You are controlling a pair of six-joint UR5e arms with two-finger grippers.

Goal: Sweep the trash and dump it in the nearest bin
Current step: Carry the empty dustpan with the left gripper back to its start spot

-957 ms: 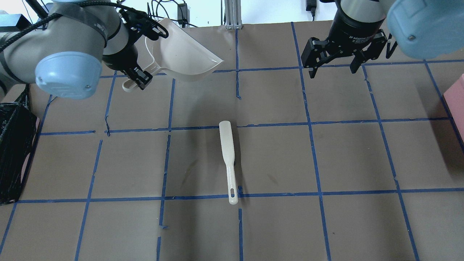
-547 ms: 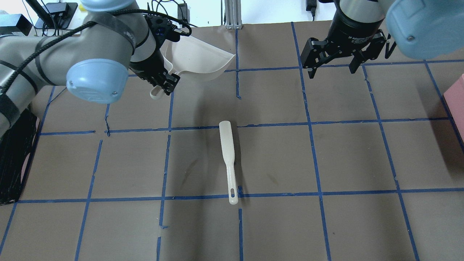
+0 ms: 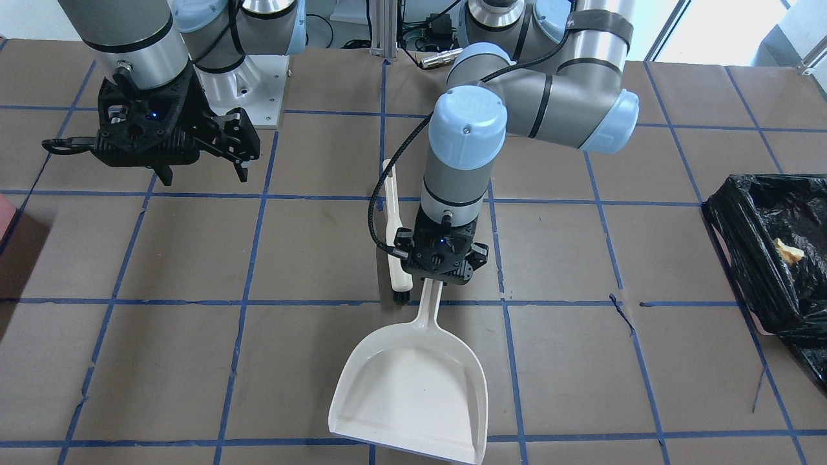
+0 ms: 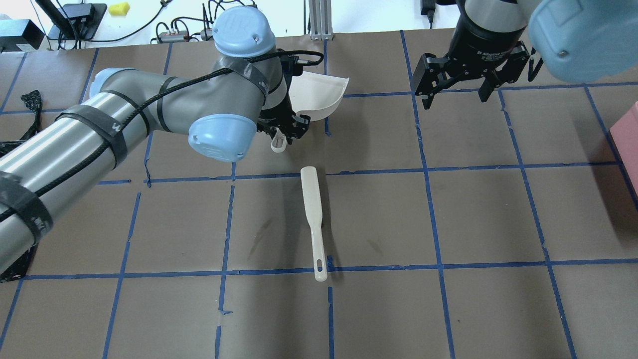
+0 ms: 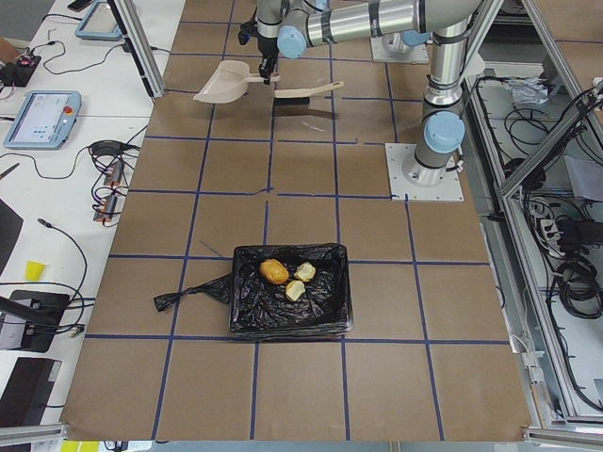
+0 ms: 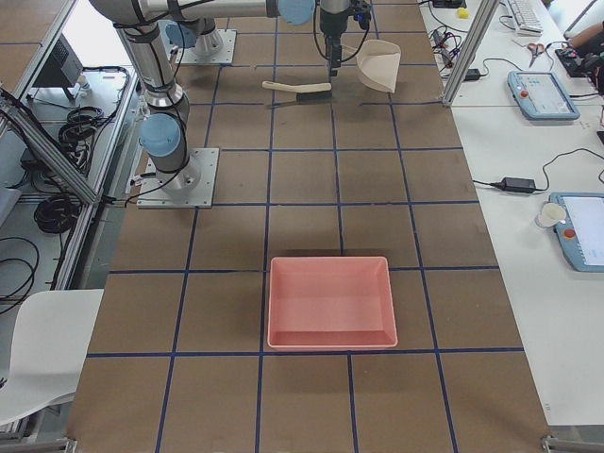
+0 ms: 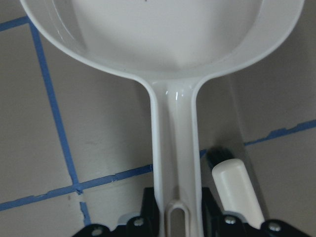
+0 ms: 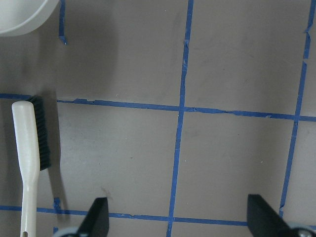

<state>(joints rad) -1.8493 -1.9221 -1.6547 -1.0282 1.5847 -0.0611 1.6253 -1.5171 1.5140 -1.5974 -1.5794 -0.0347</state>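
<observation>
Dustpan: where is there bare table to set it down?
Bare squares lie between the brush and the pink tray, and between brush and bin. Crowded only where the left end effector holds the dustpan by the brush head.

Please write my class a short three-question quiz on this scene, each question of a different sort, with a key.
1. True or false: the brush lies on the table, held by neither hand.
2. The left hand grips the handle of: A the dustpan, B a cup, C a sponge.
3. Fill in: the three trash pieces lie inside the ___-lined bin.
Key: 1 true; 2 A; 3 black.
</observation>
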